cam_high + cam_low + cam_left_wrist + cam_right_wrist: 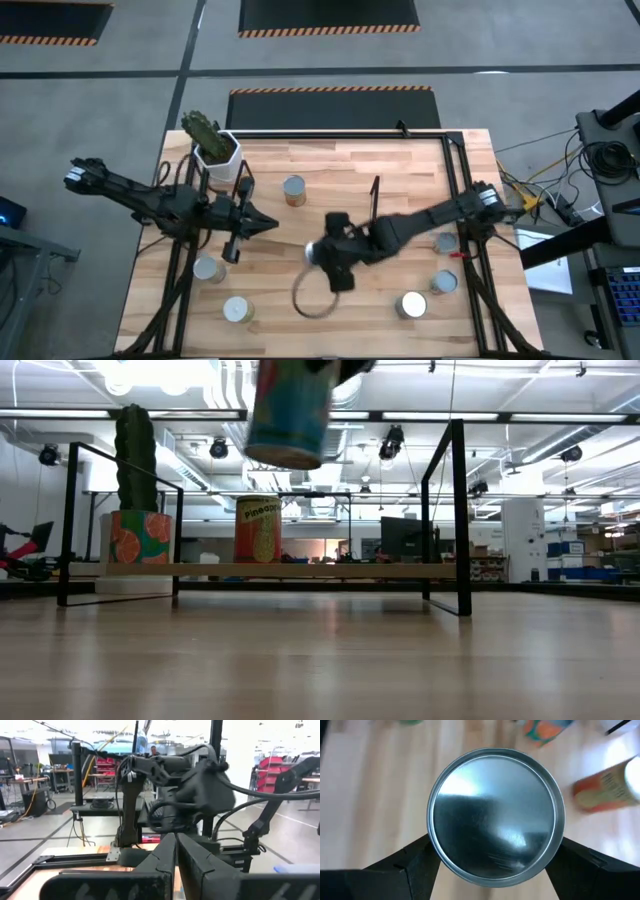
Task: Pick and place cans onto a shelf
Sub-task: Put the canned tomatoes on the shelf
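The right claw (pixel 495 865) has its fingers clamped on the sides of a can (pixel 496 816), holding it in the air near the middle of the desk (pixel 330 165); in the low view it hangs above shelf height. I'd guess a rigid little tin with some weight and slick metal walls, so a mid-height squeeze across the round side looks right. One can (pixel 293 190) already stands on the shelf (pixel 300 571) at about 11 o'clock from the carried one, with a cactus pot (pixel 216 148) at the shelf's far left. More cans sit at 4 o'clock and 8 o'clock. The left claw (pixel 268 224), fingers pinched together on nothing, waits at 9 o'clock and could get clipped
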Controlling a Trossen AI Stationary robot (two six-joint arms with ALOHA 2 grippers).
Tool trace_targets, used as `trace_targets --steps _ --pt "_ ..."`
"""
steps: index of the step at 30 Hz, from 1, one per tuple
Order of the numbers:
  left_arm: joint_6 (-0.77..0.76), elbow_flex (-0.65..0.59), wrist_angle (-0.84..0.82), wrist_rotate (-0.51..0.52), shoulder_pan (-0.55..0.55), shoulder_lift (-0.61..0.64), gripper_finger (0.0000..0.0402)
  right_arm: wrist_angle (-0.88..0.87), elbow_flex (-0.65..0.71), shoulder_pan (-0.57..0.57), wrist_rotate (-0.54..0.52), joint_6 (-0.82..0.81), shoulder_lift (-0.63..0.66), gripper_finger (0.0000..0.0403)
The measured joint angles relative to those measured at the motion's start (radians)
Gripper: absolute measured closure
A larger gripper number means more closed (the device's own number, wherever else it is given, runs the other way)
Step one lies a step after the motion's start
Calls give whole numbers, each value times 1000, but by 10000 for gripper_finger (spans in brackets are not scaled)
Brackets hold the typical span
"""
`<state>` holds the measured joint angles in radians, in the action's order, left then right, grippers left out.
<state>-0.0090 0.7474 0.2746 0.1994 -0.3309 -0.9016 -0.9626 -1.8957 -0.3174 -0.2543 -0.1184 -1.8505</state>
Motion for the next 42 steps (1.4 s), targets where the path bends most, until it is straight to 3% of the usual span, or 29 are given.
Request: trace_targets --steps 5,12,35,42 --pt "-2 -43 23 0 0 50 402 -3 -77 108 43 92 -57 108" --pt "-21 -57 6 0 -2 87 402 -21 -80 215 127 122 -104 108" --pt "-30 -57 -3 -1 -2 85 402 42 44 253 113 119 -110 108" --pt "-30 -57 -3 -1 -2 85 402 125 75 264 96 120 -112 75"
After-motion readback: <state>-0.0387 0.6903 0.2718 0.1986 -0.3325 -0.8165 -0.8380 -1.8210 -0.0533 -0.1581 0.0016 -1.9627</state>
